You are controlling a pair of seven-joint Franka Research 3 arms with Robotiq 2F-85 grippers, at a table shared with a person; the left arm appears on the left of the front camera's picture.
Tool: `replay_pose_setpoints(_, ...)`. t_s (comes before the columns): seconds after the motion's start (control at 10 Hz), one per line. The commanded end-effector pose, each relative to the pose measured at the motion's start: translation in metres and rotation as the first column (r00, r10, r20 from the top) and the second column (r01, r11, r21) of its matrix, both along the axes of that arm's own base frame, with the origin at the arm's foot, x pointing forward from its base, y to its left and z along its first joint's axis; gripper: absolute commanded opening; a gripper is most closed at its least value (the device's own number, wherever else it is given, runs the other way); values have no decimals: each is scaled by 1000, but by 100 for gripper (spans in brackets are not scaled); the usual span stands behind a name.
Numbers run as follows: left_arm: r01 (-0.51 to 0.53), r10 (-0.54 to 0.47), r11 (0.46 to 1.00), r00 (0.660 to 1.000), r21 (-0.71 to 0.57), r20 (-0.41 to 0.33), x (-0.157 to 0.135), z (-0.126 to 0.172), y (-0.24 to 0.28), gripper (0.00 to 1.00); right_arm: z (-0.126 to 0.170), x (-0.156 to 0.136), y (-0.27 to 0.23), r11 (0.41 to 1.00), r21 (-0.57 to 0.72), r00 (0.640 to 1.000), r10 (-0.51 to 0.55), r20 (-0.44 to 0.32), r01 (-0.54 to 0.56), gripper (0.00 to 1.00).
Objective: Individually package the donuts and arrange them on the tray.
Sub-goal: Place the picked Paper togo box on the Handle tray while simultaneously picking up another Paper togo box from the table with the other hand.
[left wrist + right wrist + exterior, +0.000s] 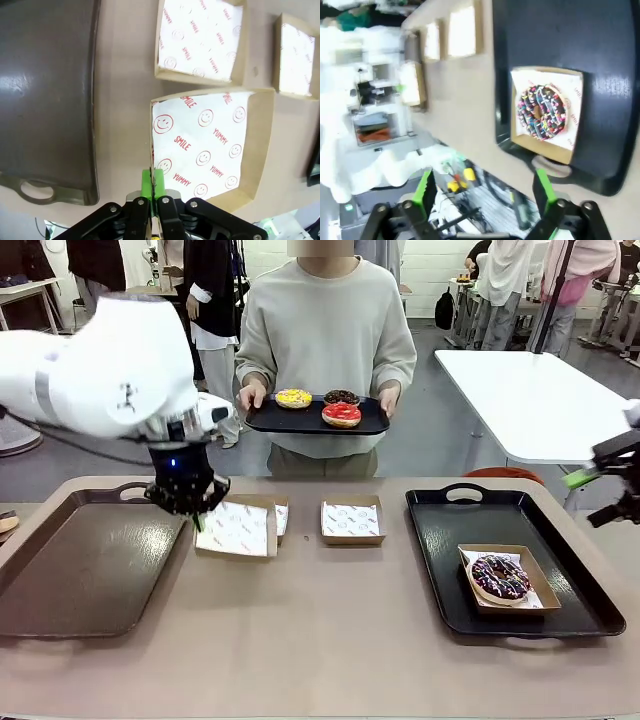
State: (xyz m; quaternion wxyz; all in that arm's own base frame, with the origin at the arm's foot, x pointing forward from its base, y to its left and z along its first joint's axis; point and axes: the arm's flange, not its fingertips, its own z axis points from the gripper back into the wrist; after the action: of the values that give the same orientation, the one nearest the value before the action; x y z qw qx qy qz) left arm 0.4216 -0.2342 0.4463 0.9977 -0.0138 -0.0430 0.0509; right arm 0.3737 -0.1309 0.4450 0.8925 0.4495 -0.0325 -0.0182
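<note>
A person across the table holds a small black tray with a yellow-iced donut, a dark chocolate donut and a red-iced donut. A purple-brown sprinkled donut lies in a cardboard box on the black tray at the right. My left gripper is shut on the wall of a paper-lined cardboard box, which sits left of centre. My right gripper hangs open off the table's right side, nothing between its fingers.
A large brown tray lies at the left. Two more lined boxes stand mid-table, one partly behind the held box. A white table stands behind at the right.
</note>
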Motion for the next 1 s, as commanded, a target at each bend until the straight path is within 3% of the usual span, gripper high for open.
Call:
replay_pose_setpoints(0.0,-1,1,1000,1000,-1,-6,18,26,-6,0,-17,-9,-46,984,175,999,-42,23,37,100)
replay_pose_setpoints(0.3,-36,36,999,999,-7,0,57,50,-13,0,-48,-45,-94,937,288,974,-221,46,199,100)
replay_pose_setpoints(0.9,-104,106,994,994,44,-36,122,44,-28,0,-67,-53,-104,914,348,965,-251,76,210,100)
